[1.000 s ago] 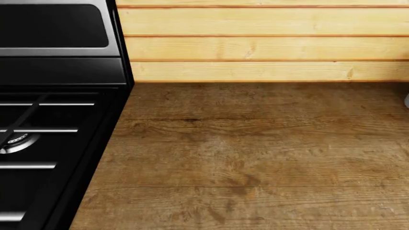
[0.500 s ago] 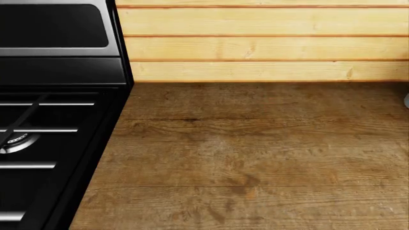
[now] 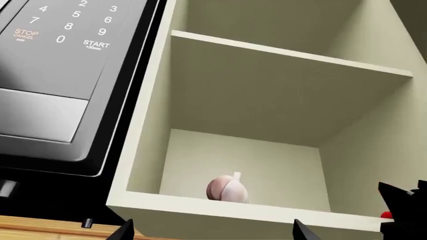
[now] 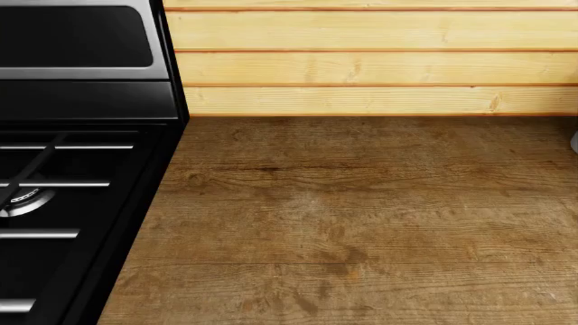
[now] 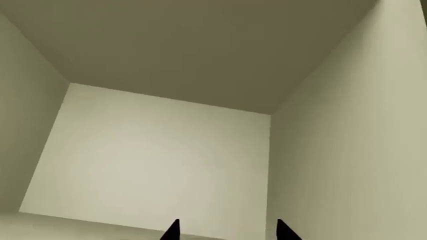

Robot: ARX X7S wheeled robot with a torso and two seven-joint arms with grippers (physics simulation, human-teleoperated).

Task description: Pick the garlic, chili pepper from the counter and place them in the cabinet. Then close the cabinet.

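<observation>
In the left wrist view the white garlic [image 3: 227, 188] sits on the bottom shelf of the open cabinet [image 3: 220, 210], near its front edge. A small bit of the red chili pepper [image 3: 385, 215] shows on that shelf at the far side, right beside the black right gripper [image 3: 405, 200], which reaches into the cabinet. My left gripper [image 3: 213, 232] is open and empty, just outside and below the cabinet's front edge. In the right wrist view the right gripper [image 5: 228, 231] has its tips apart, nothing between them, facing the cabinet's back wall. The brown counter [image 4: 361, 217] shows neither item.
A black microwave with a keypad [image 3: 60, 75] hangs beside the cabinet. An upper shelf [image 3: 287, 55] divides the cabinet. In the head view the black stove [image 4: 72, 203] borders the counter on the left, a plank wall [image 4: 370, 61] stands behind, and a grey object [image 4: 574, 141] touches the right edge.
</observation>
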